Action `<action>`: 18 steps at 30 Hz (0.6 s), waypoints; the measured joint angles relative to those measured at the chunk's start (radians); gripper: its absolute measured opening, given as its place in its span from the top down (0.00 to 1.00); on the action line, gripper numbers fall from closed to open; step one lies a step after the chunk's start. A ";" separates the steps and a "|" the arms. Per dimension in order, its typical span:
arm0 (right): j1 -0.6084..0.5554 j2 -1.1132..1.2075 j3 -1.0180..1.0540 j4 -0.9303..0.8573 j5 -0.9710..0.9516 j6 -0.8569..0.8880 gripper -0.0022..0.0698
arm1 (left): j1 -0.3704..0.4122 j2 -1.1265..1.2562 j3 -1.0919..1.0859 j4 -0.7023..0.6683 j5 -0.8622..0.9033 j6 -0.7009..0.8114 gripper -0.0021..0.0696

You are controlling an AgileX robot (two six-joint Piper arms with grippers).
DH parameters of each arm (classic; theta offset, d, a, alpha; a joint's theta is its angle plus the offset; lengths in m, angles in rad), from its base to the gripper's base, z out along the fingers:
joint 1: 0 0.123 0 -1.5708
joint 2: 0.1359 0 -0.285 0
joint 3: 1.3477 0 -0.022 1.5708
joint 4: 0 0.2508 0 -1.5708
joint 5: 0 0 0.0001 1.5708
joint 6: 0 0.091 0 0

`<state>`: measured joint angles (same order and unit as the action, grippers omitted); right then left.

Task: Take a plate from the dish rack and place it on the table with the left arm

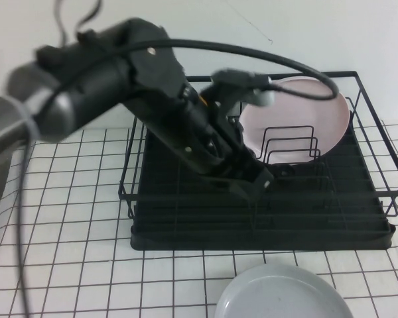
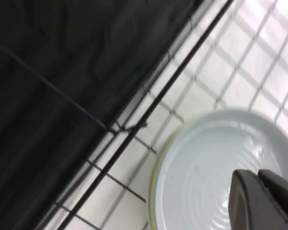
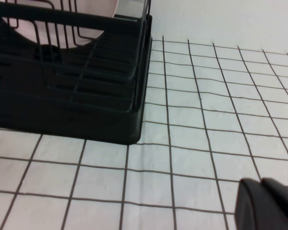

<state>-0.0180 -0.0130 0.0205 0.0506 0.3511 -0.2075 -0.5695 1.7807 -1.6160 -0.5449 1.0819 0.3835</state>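
The black wire dish rack [image 1: 358, 232] stands mid-table with a pale pink plate [image 1: 318, 109] upright in its dividers. A pale grey plate [image 1: 282, 298] lies flat on the white gridded table [image 1: 66, 265] just in front of the rack. It also shows in the left wrist view [image 2: 206, 163], beside the rack's front wire edge [image 2: 134, 129]. My left arm reaches over the rack, and my left gripper [image 1: 262, 180] is held above it, shut and empty [image 2: 254, 176]. My right gripper [image 3: 260, 183] is shut and empty over bare table, to the side of the rack [image 3: 86, 110].
The rack's upright wire dividers [image 1: 288, 142] and raised rim wires are below my left gripper. A thick black cable [image 1: 278, 59] loops over the rack from the left arm. Bare grid table lies left of the rack and front left.
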 joint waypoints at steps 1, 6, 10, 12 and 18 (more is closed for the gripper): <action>0.000 0.000 0.000 0.000 0.000 0.000 0.97 | 0.000 -0.042 0.021 0.007 -0.024 0.000 0.97; 0.000 0.000 0.000 0.000 0.000 0.000 0.97 | 0.000 -0.262 0.212 0.019 -0.183 0.029 0.97; 0.000 0.000 0.000 0.000 0.000 0.000 0.97 | 0.000 -0.435 0.405 0.021 -0.327 0.075 0.97; 0.000 0.000 0.000 0.000 0.000 0.000 0.97 | 0.000 -0.526 0.514 0.021 -0.421 0.091 0.97; 0.000 0.000 0.000 0.000 0.000 0.000 0.97 | 0.000 -0.764 0.799 -0.002 -0.668 0.105 0.97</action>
<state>-0.0180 -0.0130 0.0205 0.0506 0.3511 -0.2075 -0.5695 1.0167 -0.8166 -0.5466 0.4137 0.4887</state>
